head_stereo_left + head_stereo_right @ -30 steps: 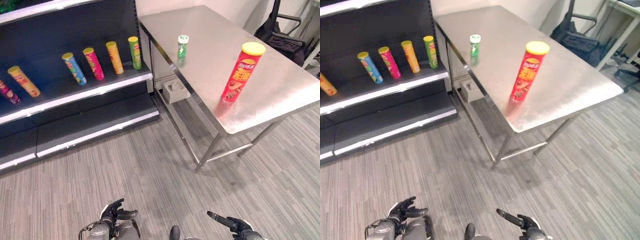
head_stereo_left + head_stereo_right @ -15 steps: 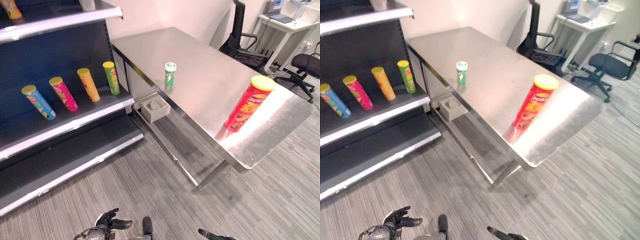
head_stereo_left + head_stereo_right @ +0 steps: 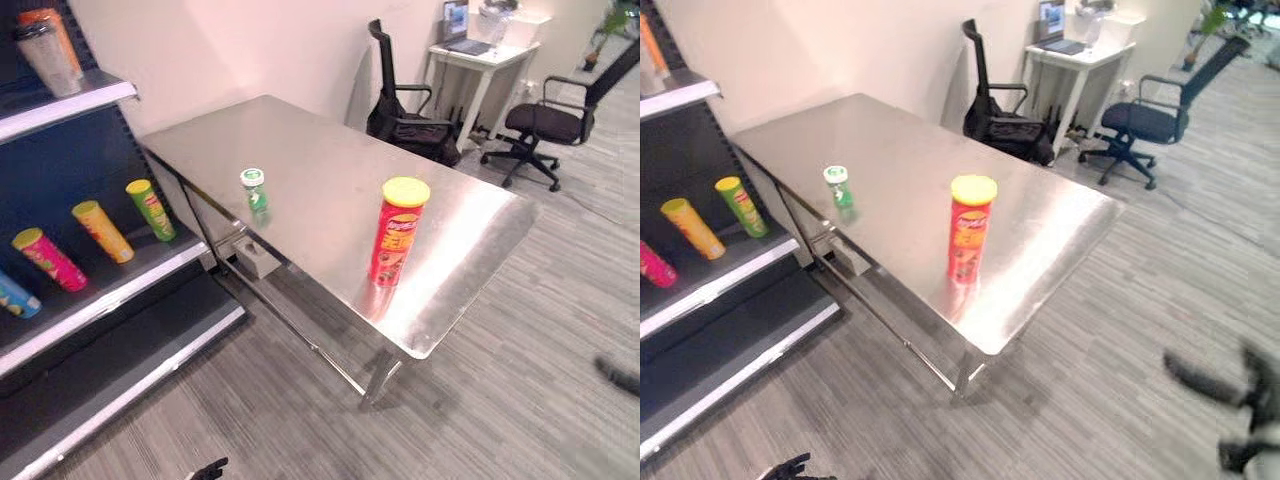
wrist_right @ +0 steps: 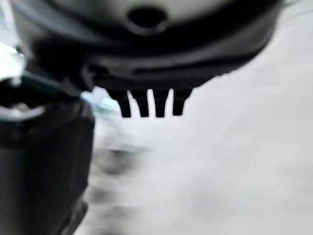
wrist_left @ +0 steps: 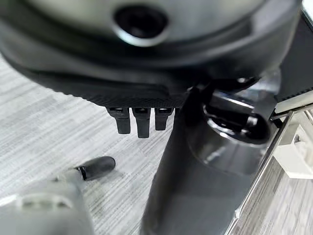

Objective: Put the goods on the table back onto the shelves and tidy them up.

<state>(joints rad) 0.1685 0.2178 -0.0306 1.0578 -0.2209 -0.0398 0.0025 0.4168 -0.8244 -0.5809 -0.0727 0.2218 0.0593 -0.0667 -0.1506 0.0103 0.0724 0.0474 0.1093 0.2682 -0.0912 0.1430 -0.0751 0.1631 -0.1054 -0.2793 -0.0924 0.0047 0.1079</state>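
Your left hand hangs low, your right hand is swinging up, both empty: left hand (image 5: 139,120) and right hand (image 4: 149,105) fingers straight. Red can (image 3: 397,232) and small green can (image 3: 253,189) stand on the table (image 3: 470,230), well apart. Approach step; next, reach the red can.

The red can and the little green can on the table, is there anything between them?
No. Between the red can and the green can, the left eye view shows bare steel table.
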